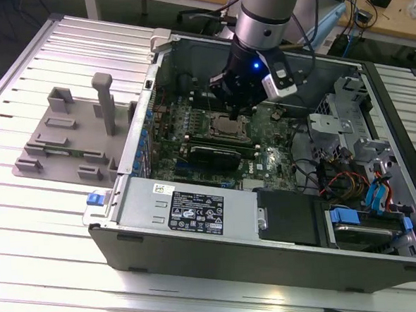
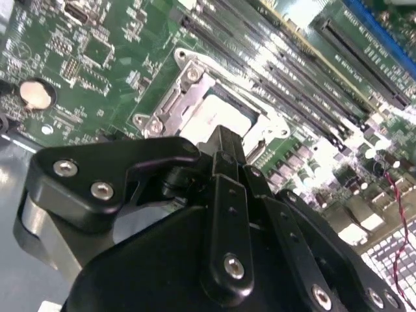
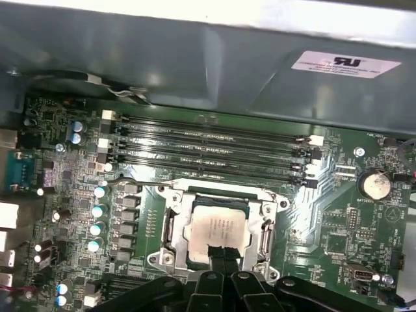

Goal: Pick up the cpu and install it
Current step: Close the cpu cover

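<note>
The cpu lies flat in the motherboard socket, its silver top showing in both wrist views. The socket's metal frame surrounds it. My gripper hangs straight over the socket inside the open computer case. Its two black fingers are shut together, their tip at one edge of the cpu's top. Nothing shows between the fingers. Whether the tip touches the chip, I cannot tell.
The computer case lies open on a slatted metal table. Memory slots run beside the socket, and a coin battery sits nearby. Drive bays and loose cables crowd the exterior view's right. A grey plastic fixture stands left of the case.
</note>
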Tool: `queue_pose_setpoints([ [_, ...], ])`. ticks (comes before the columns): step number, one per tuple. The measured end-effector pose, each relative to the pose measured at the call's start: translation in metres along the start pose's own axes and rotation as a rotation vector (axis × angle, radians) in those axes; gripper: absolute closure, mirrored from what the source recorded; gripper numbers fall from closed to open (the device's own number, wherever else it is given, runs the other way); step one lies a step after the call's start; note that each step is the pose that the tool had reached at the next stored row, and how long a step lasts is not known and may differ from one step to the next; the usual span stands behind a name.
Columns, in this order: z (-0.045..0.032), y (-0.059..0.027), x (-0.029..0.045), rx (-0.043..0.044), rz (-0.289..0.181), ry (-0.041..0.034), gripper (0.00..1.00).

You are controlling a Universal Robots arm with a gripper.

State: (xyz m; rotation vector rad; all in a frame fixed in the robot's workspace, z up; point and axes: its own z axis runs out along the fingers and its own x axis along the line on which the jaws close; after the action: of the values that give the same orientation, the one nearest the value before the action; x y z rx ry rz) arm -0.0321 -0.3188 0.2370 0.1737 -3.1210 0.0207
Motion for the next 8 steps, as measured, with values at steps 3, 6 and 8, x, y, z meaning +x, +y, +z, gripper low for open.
queue_pose_setpoints([
  [3,-0.0045,0.0,0.0,0.0,0.0,0.0,0.89],
  [6,-0.0159,-0.0001,0.0002,0.0007,0.0,0.0001,0.89],
  [8,-0.0267,-0.0001,0.0004,0.0018,0.0,0.0002,0.89],
])
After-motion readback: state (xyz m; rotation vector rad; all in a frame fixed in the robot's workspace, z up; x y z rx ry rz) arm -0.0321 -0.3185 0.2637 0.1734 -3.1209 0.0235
